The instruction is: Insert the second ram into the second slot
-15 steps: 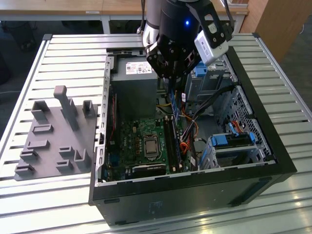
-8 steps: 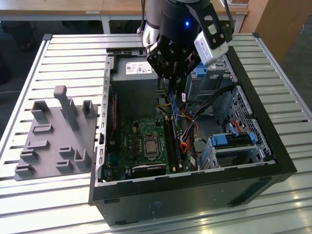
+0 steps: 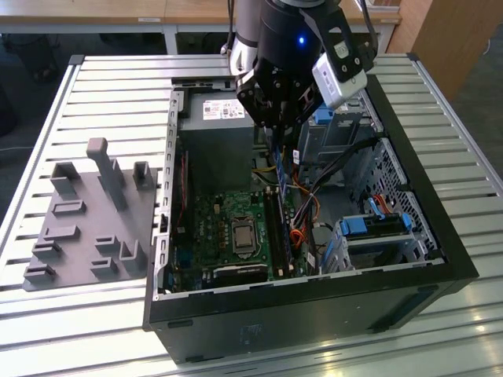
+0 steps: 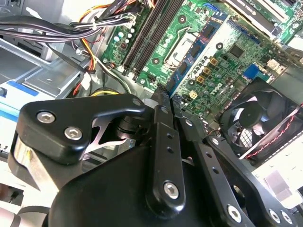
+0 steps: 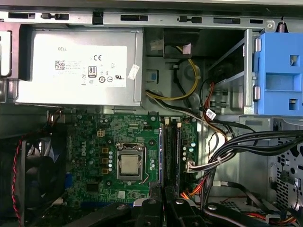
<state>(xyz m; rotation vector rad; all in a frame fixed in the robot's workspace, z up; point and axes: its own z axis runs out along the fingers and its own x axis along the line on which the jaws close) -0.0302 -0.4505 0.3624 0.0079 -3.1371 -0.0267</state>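
Jaws clamped flat on the second ram [image 4: 187,64], which juts on edge from the gripper [image 4: 163,98]. It runs lengthwise with the black slots [image 5: 171,151] but is apart from them and not seated. In the exterior view the stick hangs at 6 o'clock of the gripper, over the slots' 12 o'clock end.

Likely trouble: the slots lie side by side, so a small sideways offset would drop the stick onto the wrong one or the ridge between. A tilt would seat one end first and strain the motherboard [image 5: 94,142]. Whether the latches stand open I cannot tell. The cable bundle [image 5: 246,142], at 3 o'clock of the slots in the exterior view, could snag a finger.

The arm reaches down into the case [image 3: 314,314] from its 12 o'clock side, wrist pointing near-vertically downward.
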